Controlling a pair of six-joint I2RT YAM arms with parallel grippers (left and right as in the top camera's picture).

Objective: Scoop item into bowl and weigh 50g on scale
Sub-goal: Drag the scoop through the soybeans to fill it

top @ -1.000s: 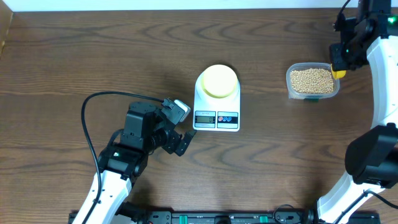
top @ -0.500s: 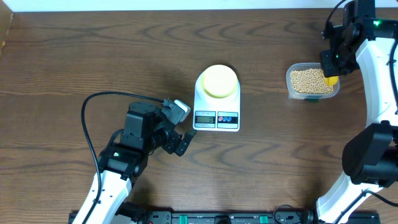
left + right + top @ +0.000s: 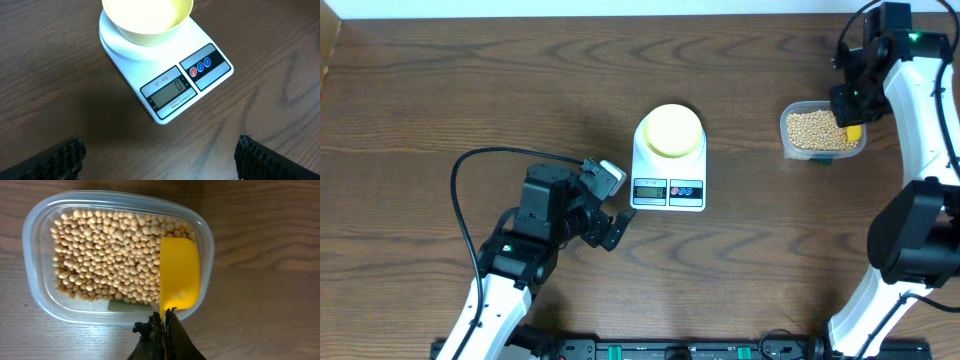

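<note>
Right hand [image 3: 165, 321] pinches a glossy yellow scoop [image 3: 178, 275] over round tan beans [image 3: 105, 255].

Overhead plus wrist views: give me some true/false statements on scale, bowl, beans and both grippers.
1. The small round pale-yellow bowl sits on the flat white kitchen scale. True.
2. The bowl holds tan beans. False: it looks empty; the small round tan beans lie in the clear rounded-rectangular plastic tub.
3. The scale's LCD display reads zero. True.
4. The right gripper is open and empty. False: it is shut on the handle of the bright yellow measuring spoon, whose empty scoop is over the tub's right side.
5. The left gripper grips the scale. False: it is open, apart from the scale, holding nothing.
</note>
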